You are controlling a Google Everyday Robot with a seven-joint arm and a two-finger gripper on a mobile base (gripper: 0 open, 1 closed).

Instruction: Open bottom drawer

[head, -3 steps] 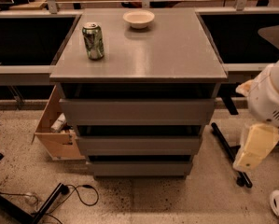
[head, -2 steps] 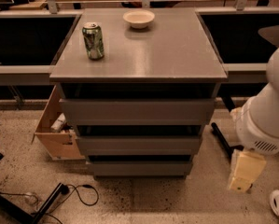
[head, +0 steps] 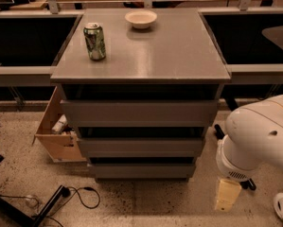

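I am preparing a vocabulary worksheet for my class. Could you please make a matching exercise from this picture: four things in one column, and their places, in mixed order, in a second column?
Things
1. can
2. bowl
3. bottom drawer
4. gripper

Places
A. lowest of the three grey fronts
B. to the right of the cabinet, low, near the floor
C. left side of the cabinet top, upright
D. back middle of the cabinet top

Pairs: 1-C, 2-D, 3-A, 4-B
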